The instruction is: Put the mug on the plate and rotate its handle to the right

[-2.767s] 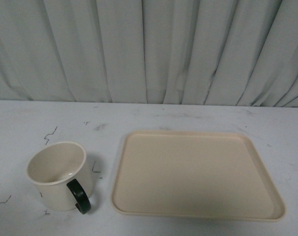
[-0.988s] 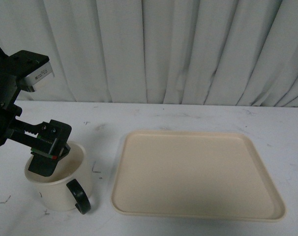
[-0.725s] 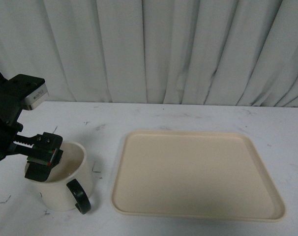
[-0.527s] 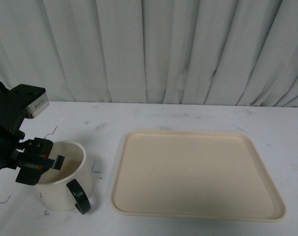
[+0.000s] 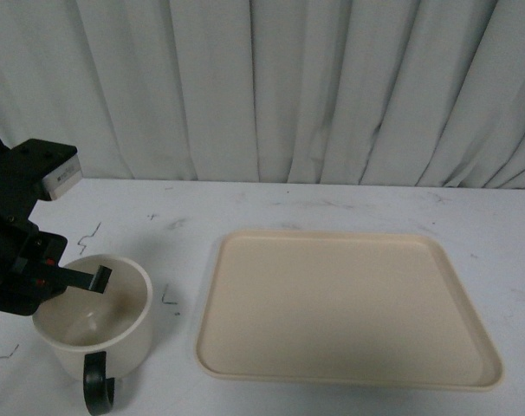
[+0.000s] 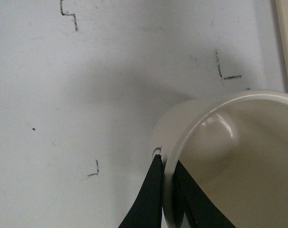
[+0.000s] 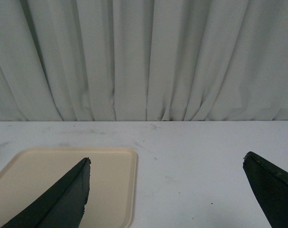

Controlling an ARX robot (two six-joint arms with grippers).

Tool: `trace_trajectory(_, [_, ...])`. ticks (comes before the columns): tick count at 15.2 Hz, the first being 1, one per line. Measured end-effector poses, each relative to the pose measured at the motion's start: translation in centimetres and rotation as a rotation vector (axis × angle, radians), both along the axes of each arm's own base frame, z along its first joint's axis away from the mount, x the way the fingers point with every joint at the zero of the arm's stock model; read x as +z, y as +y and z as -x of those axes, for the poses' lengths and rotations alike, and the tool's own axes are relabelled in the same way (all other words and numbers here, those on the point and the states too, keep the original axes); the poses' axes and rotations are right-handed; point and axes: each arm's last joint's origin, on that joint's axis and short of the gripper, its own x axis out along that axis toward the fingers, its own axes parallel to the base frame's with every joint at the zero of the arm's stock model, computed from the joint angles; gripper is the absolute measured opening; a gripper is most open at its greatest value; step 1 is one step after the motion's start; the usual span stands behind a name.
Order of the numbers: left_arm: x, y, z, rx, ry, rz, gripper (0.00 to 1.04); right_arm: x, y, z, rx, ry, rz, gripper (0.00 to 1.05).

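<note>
The cream-white mug [image 5: 98,321] is at the front left, tilted, its black loop handle [image 5: 98,392] pointing toward the front edge. My left gripper [image 5: 59,282] is shut on the mug's left rim, one finger inside and one outside; the left wrist view shows the rim [image 6: 182,137] pinched between the black fingers [image 6: 148,199]. The smiley face is hidden. The beige plate [image 5: 340,308] lies bare to the right of the mug, apart from it, and shows in the right wrist view [image 7: 106,185]. My right gripper [image 7: 165,166] is open and empty above the table, to the right of the plate.
The white table [image 5: 332,208] carries small black pen marks [image 5: 89,234] near the mug. A grey pleated curtain [image 5: 288,87] hangs along the far edge.
My left arm came in and closed on the mug's left rim. The mug has since tilted and shifted toward the front, and its handle has swung from front right to straight front.
</note>
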Motion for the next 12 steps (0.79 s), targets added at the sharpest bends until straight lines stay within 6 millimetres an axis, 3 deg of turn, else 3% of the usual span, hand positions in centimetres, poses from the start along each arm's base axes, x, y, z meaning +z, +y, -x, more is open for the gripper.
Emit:
trace_trajectory(3, [2.4,-1.1,0.4,-0.016,-0.031,-0.022,0.03,0.0,0.0,0.0,0.000,0.000,0.000,0.98])
trace_trajectory(6, [6.8,-5.0,0.3,-0.021,-0.152,0.025,0.03,0.0,0.0,0.0,0.000,0.000,0.000,0.98])
trace_trajectory(9, [7.8,-9.7,0.7,-0.008,-0.160,0.137,0.03,0.0,0.0,0.0,0.000,0.000,0.000,0.98])
trace_trajectory(12, [7.2,-13.7,0.7,0.060,-0.140,0.258,0.03,0.0,0.0,0.0,0.000,0.000,0.000,0.98])
